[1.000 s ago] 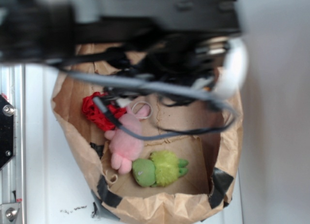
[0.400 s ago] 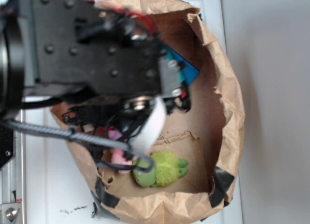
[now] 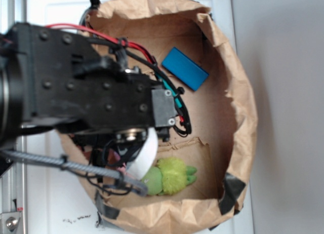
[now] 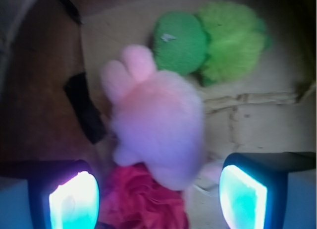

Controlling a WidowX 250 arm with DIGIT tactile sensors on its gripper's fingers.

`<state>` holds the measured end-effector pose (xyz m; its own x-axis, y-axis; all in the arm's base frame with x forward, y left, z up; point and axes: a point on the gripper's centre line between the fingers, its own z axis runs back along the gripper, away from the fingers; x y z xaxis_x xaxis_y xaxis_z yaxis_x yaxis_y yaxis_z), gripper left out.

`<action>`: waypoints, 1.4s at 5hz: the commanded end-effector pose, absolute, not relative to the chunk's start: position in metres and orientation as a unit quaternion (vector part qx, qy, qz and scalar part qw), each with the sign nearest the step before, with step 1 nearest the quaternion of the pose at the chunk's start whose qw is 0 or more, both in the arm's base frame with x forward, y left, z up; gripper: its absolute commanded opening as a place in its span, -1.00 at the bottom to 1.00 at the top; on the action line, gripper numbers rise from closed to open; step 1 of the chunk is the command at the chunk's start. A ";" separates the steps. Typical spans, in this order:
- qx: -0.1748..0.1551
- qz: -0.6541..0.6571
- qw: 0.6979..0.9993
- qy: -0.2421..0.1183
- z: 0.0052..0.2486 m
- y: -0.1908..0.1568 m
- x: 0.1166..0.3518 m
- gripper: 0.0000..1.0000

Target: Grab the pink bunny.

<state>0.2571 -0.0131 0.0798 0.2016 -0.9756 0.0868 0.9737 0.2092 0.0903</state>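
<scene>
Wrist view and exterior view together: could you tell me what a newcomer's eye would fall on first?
In the wrist view, the pink bunny fills the centre, between the open gripper fingers. The green plush lies just beyond it and the red cloth nearer the camera. In the exterior view, the black arm covers much of the paper bag.

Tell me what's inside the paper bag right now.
Inside the paper bag: a blue block and a green plush. The arm hides the rest from outside; the wrist view shows the pink bunny and a red cloth between the open pincer fingers.
</scene>
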 end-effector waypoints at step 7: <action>0.042 -0.623 0.777 -0.087 0.051 -0.047 0.303 -1.00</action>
